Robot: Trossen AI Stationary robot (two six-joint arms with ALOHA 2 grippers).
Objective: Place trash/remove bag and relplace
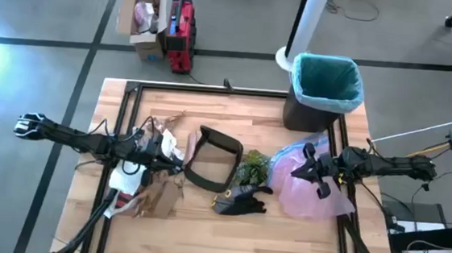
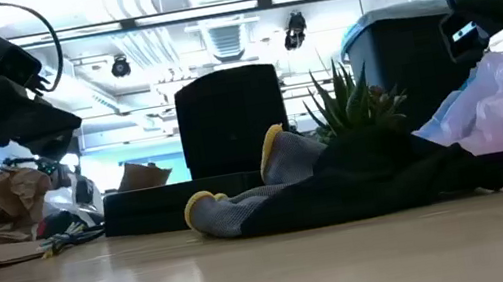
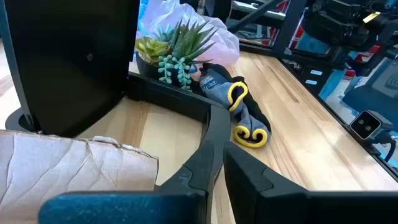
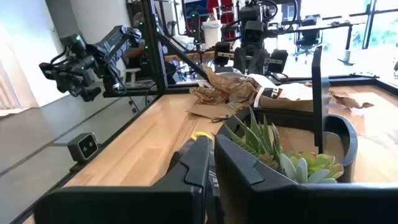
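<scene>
The black bin (image 1: 306,114) stands at the table's far right, lined with the teal bag (image 1: 327,76). Crumpled brown paper (image 1: 160,199) and white scraps (image 1: 125,182) lie at the left, under and beside my left arm. More brown paper (image 1: 174,126) lies farther back. My left gripper (image 1: 181,162) hangs shut above the table, next to a black hoop-shaped frame (image 1: 211,159), with the brown paper (image 3: 68,165) beside it. My right gripper (image 1: 294,171) hangs shut over the pink bag (image 1: 314,192), facing the plant (image 4: 280,152).
A green plant tuft (image 1: 252,169) and a black-and-yellow glove (image 1: 240,200) lie at mid-table between the grippers. The pink bag lies at the right edge, in front of the bin. A cardboard box (image 1: 141,19) and a red case (image 1: 184,26) sit on the floor beyond.
</scene>
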